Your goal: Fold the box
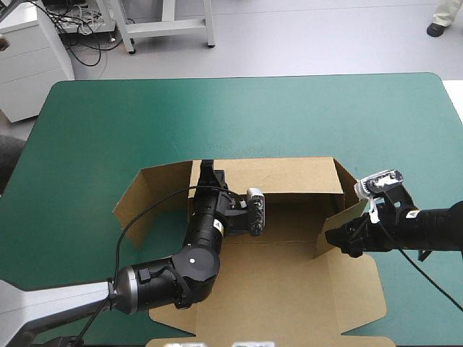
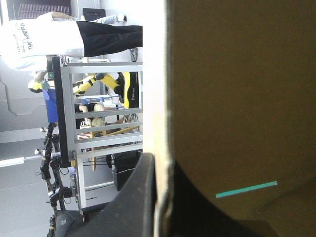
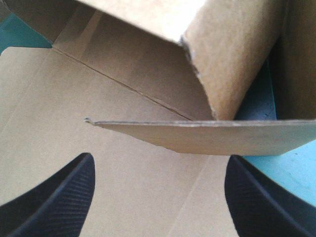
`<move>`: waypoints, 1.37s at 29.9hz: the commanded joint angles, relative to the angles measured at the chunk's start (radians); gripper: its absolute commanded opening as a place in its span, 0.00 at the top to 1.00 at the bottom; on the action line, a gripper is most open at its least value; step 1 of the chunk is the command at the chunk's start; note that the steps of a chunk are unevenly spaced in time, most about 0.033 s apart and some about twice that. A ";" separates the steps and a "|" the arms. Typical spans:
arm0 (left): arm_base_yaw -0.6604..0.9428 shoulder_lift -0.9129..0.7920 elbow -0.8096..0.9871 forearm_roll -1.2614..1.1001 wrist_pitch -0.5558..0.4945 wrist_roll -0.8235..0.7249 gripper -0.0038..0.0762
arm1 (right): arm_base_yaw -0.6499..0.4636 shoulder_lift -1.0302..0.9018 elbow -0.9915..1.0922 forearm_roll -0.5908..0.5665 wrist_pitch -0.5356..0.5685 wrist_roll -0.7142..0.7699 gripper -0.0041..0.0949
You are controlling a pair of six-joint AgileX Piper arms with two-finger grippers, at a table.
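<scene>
The box (image 1: pixel 289 289) lies mid-tabletop (image 1: pixel 108 123), its back wall (image 1: pixel 289 173) and right flap (image 1: pixel 341 220) raised. The left jaws pinch the wall's left end; the right jaws gape empty before the flap. Likely risk: the unheld flap springs flat, or the pinched wall slips and buckles

I could read nothing on the box (image 1: pixel 282 289) or on the teal-green cover (image 1: pixel 108 116). Neither showed any lettering, label or number.
</scene>
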State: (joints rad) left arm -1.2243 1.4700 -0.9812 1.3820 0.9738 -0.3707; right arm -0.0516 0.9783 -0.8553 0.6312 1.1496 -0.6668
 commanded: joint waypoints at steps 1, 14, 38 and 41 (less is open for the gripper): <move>-0.006 -0.028 -0.017 -0.007 -0.006 -0.011 0.99 | -0.003 -0.014 -0.065 0.020 -0.012 0.037 0.28; -0.006 -0.028 -0.017 -0.005 -0.002 -0.011 0.99 | -0.003 0.027 -0.471 -0.210 0.096 0.348 0.28; -0.006 -0.028 -0.017 -0.005 -0.001 -0.011 0.99 | -0.003 0.571 -0.884 -0.452 0.093 0.504 0.28; -0.006 -0.028 -0.017 -0.005 -0.001 -0.011 0.99 | -0.003 0.598 -0.882 -0.452 0.097 0.504 0.28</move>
State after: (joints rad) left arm -1.2243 1.4700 -0.9812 1.3820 0.9749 -0.3710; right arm -0.0516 1.5909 -1.7039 0.1774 1.2425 -0.1614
